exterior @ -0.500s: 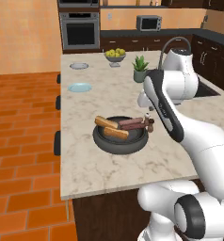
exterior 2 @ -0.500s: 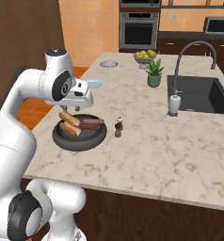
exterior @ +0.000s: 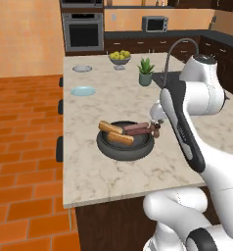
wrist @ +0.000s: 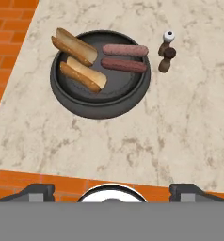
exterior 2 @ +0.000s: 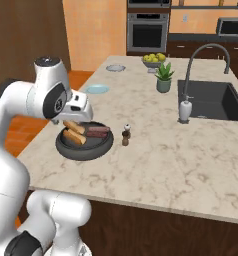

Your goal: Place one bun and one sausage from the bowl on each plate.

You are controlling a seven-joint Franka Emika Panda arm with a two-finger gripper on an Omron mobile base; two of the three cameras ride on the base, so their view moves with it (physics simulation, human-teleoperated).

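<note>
Dark round bowl point(wrist: 100, 75) near the orange-floor edge of the marble counter point(wrist: 180, 122), taken here as the landmark. Inside the bowl: two buns point(wrist: 74, 45) on the side toward the floor edge, one point(wrist: 82, 75) lying just beside the other, both split along the top; two sausages point(wrist: 125, 50) on the side away from that edge, side by side, the second point(wrist: 124, 65) closer to the bowl's middle. Nothing lifted out of the bowl. Just outside the bowl's rim on the sausage side, a small brown pepper mill point(wrist: 166, 59) with a pale-topped one close against it. Gripper point(wrist: 112, 190) poised above the bowl, looking straight down at it, fingertips point(wrist: 38, 190) spread wide apart, holding nothing, well clear of the food. Beyond the bowl along the counter: pale blue plate point(exterior: 83, 90), then grey plate point(exterior: 82, 68) farther still, both bare. Farther from the bowl, a potted plant point(exterior: 146, 71) and a fruit bowl point(exterior: 119, 58) near the counter's far end.
</note>
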